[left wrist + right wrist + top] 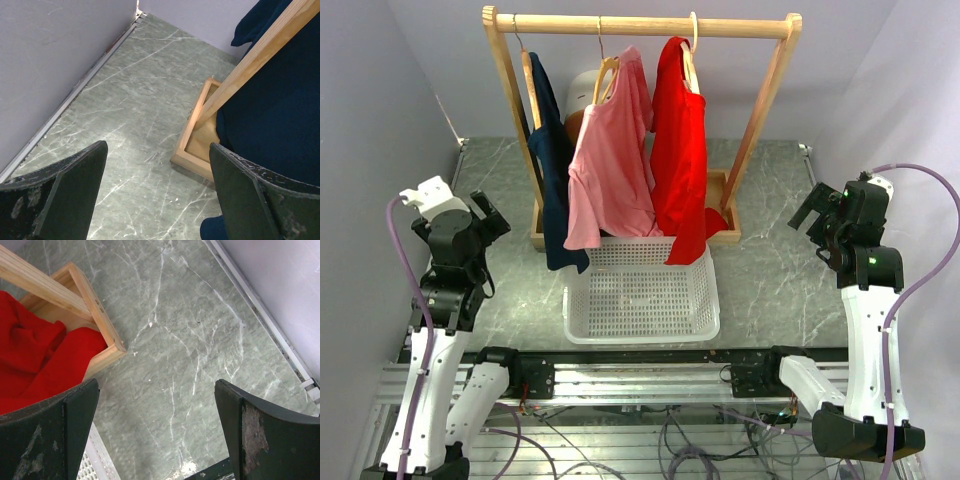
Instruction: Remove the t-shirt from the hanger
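A wooden rack (640, 24) carries three t-shirts on wooden hangers: navy (555, 170) at the left, pink (610, 170) in the middle on its hanger (607, 72), red (678, 150) at the right. My left gripper (490, 215) is open and empty, raised left of the rack; its view (157, 150) shows the navy shirt (280, 115) to its right. My right gripper (810, 210) is open and empty, raised right of the rack; its view (157, 387) shows the red shirt's hem (35, 360) to its left.
A white mesh basket (640, 335) stands on the table in front of the rack, under the shirt hems. The rack's wooden base frame (192, 150) (97, 305) lies between the arms. A white rounded object (582, 92) sits behind the pink shirt. Walls close both sides.
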`<action>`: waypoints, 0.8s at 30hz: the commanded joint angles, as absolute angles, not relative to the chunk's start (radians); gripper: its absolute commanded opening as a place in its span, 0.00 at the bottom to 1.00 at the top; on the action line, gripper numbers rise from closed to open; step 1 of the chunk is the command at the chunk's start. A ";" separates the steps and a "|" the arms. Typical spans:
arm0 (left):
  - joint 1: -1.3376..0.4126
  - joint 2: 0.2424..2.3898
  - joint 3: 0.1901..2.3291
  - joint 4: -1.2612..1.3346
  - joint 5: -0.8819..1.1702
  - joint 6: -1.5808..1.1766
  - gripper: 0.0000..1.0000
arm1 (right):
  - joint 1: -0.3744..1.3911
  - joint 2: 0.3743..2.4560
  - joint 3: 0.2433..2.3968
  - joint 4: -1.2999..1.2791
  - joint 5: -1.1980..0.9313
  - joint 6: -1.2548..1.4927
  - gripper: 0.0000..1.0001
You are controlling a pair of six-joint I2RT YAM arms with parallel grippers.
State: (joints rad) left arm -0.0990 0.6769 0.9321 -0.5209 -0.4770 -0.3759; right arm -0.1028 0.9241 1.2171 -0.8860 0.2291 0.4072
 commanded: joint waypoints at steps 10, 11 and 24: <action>-0.097 0.922 1.320 -0.535 -0.327 -0.281 0.94 | -0.086 0.945 1.298 -0.859 0.185 0.323 1.00; -0.097 0.933 1.353 -0.538 -0.311 -0.279 0.93 | -0.085 0.950 1.306 -0.853 0.174 0.316 1.00; -0.097 1.098 1.730 -0.527 -0.014 -0.263 0.93 | -0.069 0.936 1.415 -0.770 0.106 0.320 1.00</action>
State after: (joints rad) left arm -0.0990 1.0458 1.6367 -0.5213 -0.1398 -0.2649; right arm -0.0772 0.9440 1.3628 -0.8104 0.1287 0.2989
